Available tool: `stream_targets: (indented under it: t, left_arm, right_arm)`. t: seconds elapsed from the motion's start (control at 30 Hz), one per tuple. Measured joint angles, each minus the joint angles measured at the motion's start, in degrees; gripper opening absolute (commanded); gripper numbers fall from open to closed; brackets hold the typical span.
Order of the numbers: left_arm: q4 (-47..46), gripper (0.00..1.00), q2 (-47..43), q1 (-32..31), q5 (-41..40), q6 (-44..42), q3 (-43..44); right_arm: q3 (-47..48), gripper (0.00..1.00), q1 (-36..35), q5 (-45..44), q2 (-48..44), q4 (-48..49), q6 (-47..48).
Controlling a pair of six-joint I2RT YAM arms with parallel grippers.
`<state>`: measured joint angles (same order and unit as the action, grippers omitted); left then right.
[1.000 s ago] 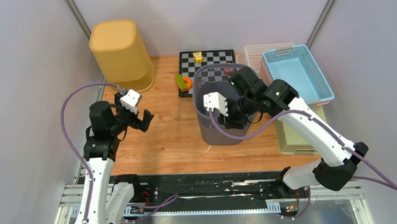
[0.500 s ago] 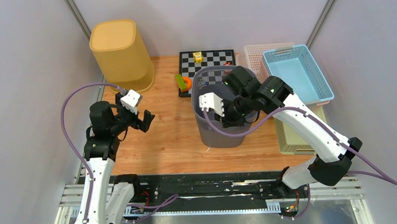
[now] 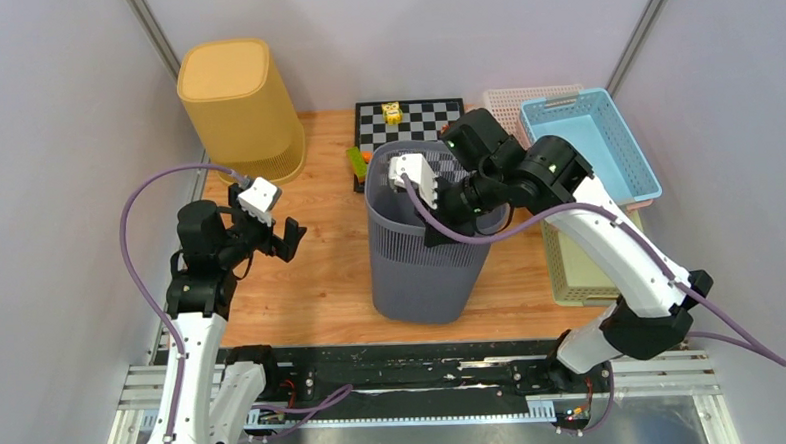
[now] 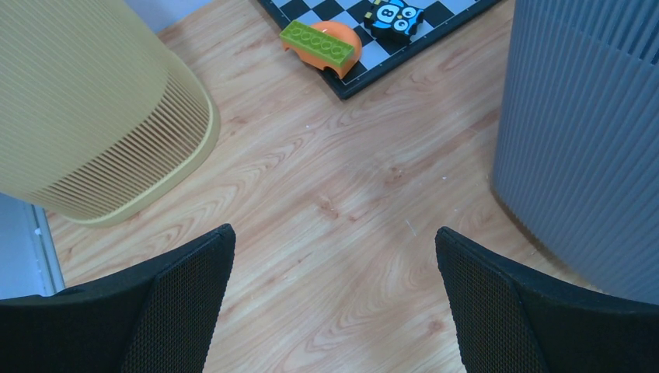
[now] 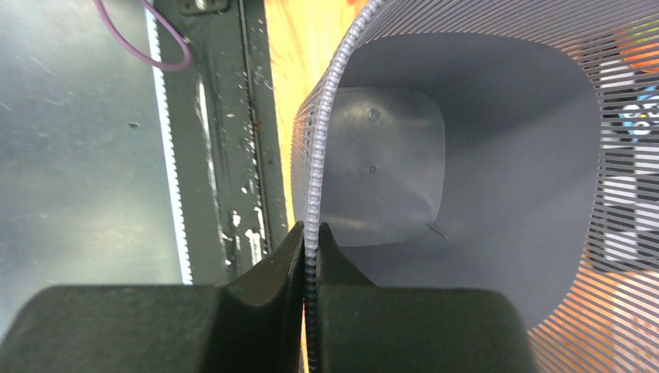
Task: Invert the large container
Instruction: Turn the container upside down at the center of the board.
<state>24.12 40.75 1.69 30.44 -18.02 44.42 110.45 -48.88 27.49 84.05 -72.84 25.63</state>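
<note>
While the large container (image 3: 421, 271) stands mouth up near the middle of the desk (image 3: 322, 285), the right end effector (image 5: 309, 247) is clamped on its rim. The right wrist view shows the two fingers (image 5: 264, 280) pressed together on the ribbed edge of the near wall, one inside the container and one outside. The interior is grey, with a smooth floor and slotted side walls. Whether the base rests on the desk cannot be determined.

The left end effector (image 4: 332, 249) hangs over bare wood to the left of the large container, its fingers spread wide apart and holding nothing. It touches no object.

A yellow ribbed bin (image 3: 239, 109) stands upside down at the far left corner. A chessboard (image 3: 419, 116) lies behind the large container and carries a small owl block (image 4: 395, 14). A green brick (image 4: 320, 43) sits on an orange piece at the board's left edge. A blue basket (image 3: 588, 143) occupies the far right, stacked over other baskets.
</note>
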Motion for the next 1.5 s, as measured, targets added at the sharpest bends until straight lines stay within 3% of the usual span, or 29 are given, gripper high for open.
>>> stream_targets:
  t: [0.33,0.63,0.83,1.2,1.5]
  left_arm:
    - [-0.02,1.0,0.0,0.0,0.0,0.07,-0.07]
    - [-0.04,1.0,0.83,0.0,0.0,0.07,-0.15]
    - [-0.02,1.0,1.33,0.0,-0.02,0.07,-0.15]
    - [1.77,1.0,0.59,0.0,0.92,-1.51,0.48]
    - [7.48,1.0,0.5,0.0,4.55,-8.07,2.1]
  right_arm:
    - [2.91,0.02,3.65,7.13,3.8,5.42,-10.64]
    - [2.03,0.02,14.01,12.76,4.13,14.43,-25.7]
    - [-3.67,0.02,17.77,14.91,2.29,23.63,-36.5]
    - [-23.15,0.02,20.17,10.93,-7.15,43.06,-54.27]
    - [-34.4,0.04,20.7,4.28,-13.75,52.48,-59.71]
